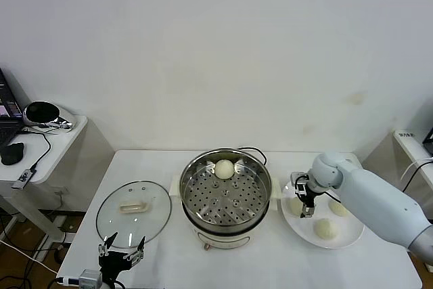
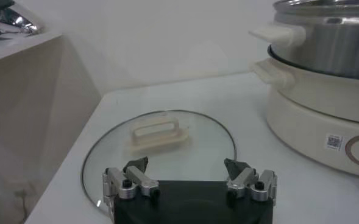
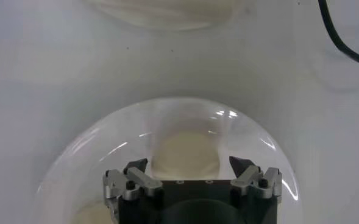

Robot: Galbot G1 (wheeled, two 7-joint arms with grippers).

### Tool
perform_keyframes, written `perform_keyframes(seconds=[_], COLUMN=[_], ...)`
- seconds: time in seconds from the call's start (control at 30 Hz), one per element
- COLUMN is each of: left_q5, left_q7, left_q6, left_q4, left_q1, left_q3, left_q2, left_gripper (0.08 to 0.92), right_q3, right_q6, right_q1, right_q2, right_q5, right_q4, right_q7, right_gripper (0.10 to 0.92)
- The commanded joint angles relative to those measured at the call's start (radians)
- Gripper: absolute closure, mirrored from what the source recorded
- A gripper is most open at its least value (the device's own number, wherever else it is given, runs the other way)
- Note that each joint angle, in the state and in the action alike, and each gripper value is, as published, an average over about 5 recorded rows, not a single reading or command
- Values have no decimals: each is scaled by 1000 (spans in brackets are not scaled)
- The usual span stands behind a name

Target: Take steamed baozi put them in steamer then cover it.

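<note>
Head view: a white table (image 1: 169,167) carries the steamer (image 1: 226,197) at its middle, with one bun (image 1: 224,168) lying at the far side of the perforated basket floor. The cover (image 1: 133,211) lies flat on the table toward the left edge, its handle (image 1: 132,206) up, close beside the steamer base. A white plate (image 1: 352,235) sits toward the right edge, with three buns on it (image 1: 325,229). The right gripper (image 1: 306,206) hangs over the plate's near-steamer side, above the bun closest to the steamer, jaws spread and holding nothing. The left gripper (image 1: 122,247) waits at the table's front edge just before the cover, jaws also spread and empty. A black cable (image 1: 252,150) runs behind the steamer.

Left wrist view: the left gripper (image 2: 190,169) shows its two fingers wide apart, over the near rim of the cover (image 2: 161,149); the handle (image 2: 156,132) lies beyond them. The steamer (image 2: 325,67) stands beside the cover, with a cream side handle (image 2: 280,35).

Right wrist view: the right gripper (image 3: 191,167) looks straight down on the plate (image 3: 94,158); a bun (image 3: 187,152) lies between and below the parted fingers, apart from them. Another bun (image 3: 94,214) shows faintly at the picture's edge.
</note>
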Motion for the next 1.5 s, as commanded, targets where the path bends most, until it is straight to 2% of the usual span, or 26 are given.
perform_keyframes(seconds=[0.03, 0.17, 0.27, 0.53, 0.63, 0.83, 1.03, 1.27, 1.5], left_q5=[0, 1, 1, 3, 4, 15, 16, -1, -7], left_q7=[0, -1, -1, -2, -1, -5, -6, -7, -25], left_q6=[-1, -1, 0, 0, 0, -3, -5, -4, -3], left_q4=[1, 0, -1, -5, -6, -10, -31, -68, -111], left_q1=[1, 1, 2, 3, -1, -11, -12, -14, -9], left_q3=[1, 4, 4, 8, 11, 22, 27, 21, 7], left_q2=[-1, -2, -3, 0, 2, 1, 2, 6, 4], left_gripper=[177, 177, 177, 177, 177, 177, 177, 177, 177], right_q3=[5, 10, 10, 7, -13, -155, -434, -656, -694], right_q6=[-4, -10, -12, -27, -42, -94, -147, -208, -263], right_q1=[-7, -11, -7, 14, 52, 254, 649, 994, 1048], right_q2=[3, 6, 4, -24, -60, -154, -201, -102, 76], right_q5=[1, 9, 19, 56, 91, 230, 466, 724, 852], right_q4=[-9, -12, -9, 13, 44, 128, 229, 252, 228], right_q7=[8, 9, 8, -1, -12, -43, -96, -149, -146], right_gripper=[203, 203, 239, 446, 476, 482, 475, 476, 474])
